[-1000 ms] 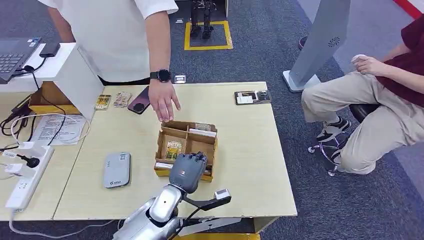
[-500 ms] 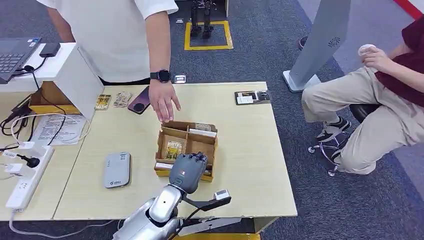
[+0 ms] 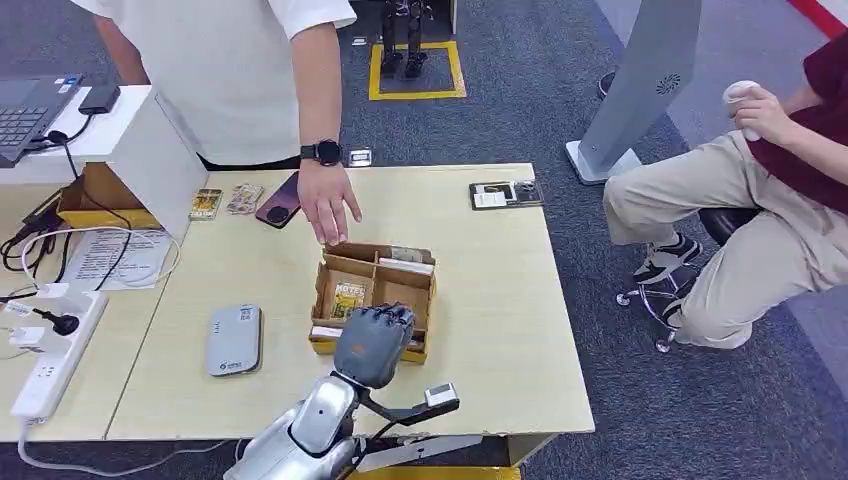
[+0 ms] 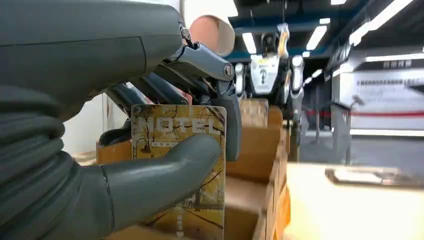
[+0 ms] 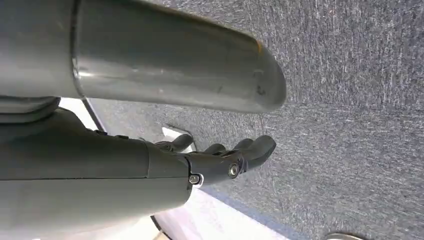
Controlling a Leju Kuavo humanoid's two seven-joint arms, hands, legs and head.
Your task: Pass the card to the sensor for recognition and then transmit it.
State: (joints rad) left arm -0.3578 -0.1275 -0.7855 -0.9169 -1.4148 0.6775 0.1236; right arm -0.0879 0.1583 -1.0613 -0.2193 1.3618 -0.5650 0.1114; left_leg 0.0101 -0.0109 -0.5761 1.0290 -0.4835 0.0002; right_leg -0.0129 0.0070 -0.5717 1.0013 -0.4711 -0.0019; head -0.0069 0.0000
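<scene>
A yellow "HOTEL" card (image 4: 176, 131) stands upright, pinched between the thumb (image 4: 150, 182) and the darker fingers of my left hand (image 4: 85, 60). In the head view that hand (image 3: 373, 342) sits over the near side of a divided cardboard box (image 3: 421, 292), with another card (image 3: 349, 296) showing just beyond it in the box's left compartment. The grey sensor pad (image 3: 234, 340) lies flat on the table to the left of the box. My right hand (image 5: 220, 160) hangs over the carpet with nothing in it, fingers loosely extended.
A standing person's hand (image 3: 326, 205) hovers over the box's far edge. A dark phone (image 3: 278, 203) and loose cards (image 3: 206, 204) lie behind. A black card holder (image 3: 506, 194) sits far right; a power strip (image 3: 48, 362) and cables at left. Another person sits at right (image 3: 760, 200).
My left hand has risen slightly. The seated person has raised a hand.
</scene>
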